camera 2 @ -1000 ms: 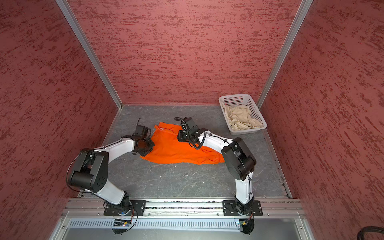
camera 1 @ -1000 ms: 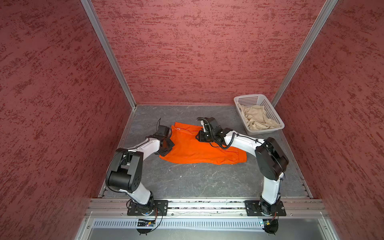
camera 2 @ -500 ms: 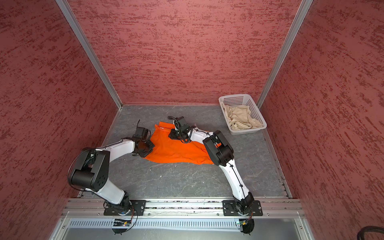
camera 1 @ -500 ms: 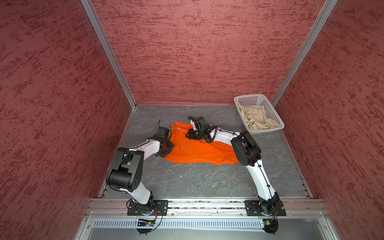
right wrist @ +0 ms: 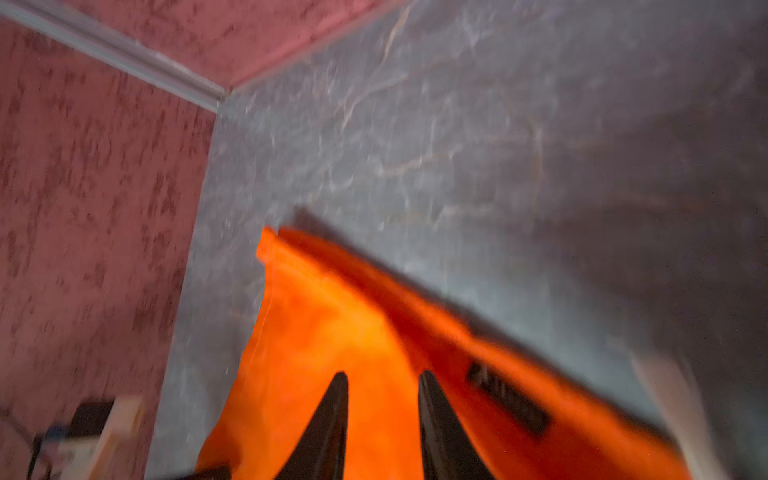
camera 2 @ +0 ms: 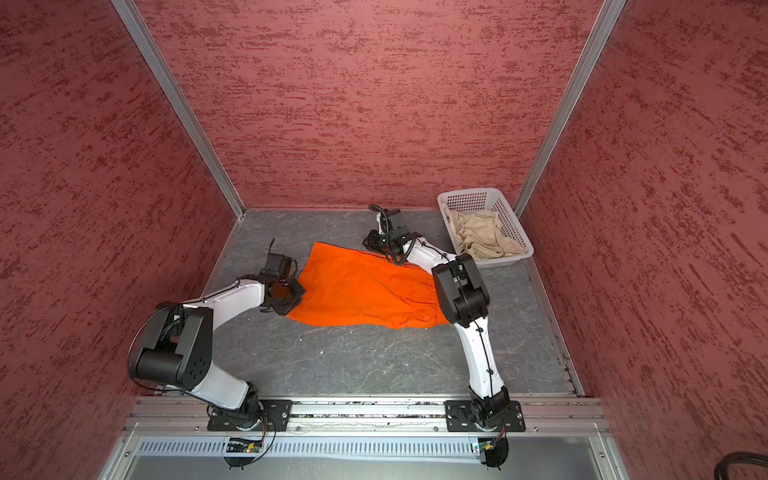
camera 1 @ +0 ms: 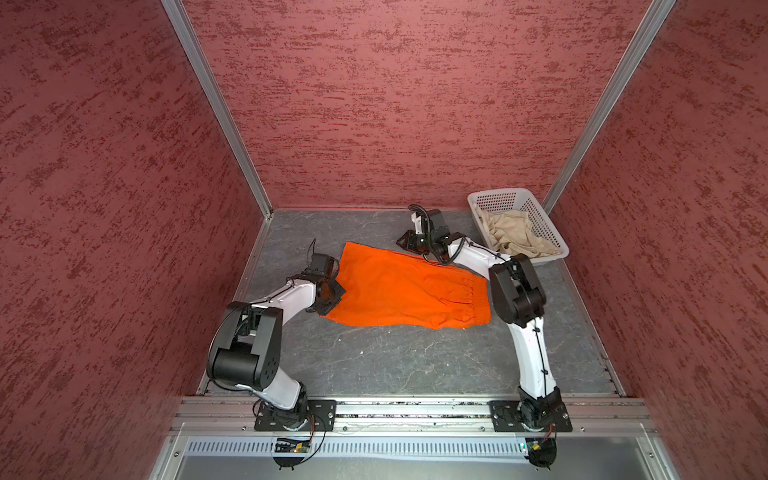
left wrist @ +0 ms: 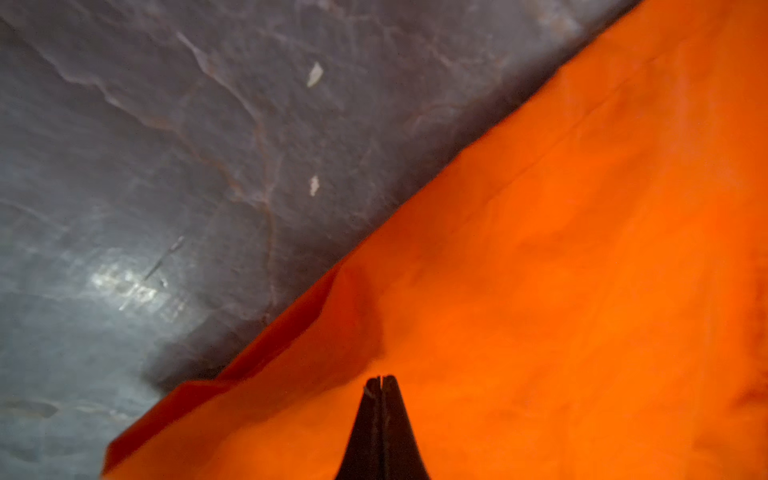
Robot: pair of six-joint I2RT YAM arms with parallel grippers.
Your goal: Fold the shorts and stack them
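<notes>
Nearby, basket (camera 1: 539, 217) holds beige shorts (camera 1: 513, 237); orange shorts (camera 1: 399, 291) lie spread.

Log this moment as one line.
orange shorts: on table | beige shorts: in basket | left jaws: shut, at orange shorts' edge | right jaws: open

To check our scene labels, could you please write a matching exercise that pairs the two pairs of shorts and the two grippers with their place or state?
Things:
1. orange shorts
2. beige shorts
3. left gripper
4. right gripper

Place or state:
A. jaws apart
B. bunched in the white basket
C. jaws shut
D. spread on the grey table

Pairs: 1-D, 2-B, 3-C, 4-A.
</notes>
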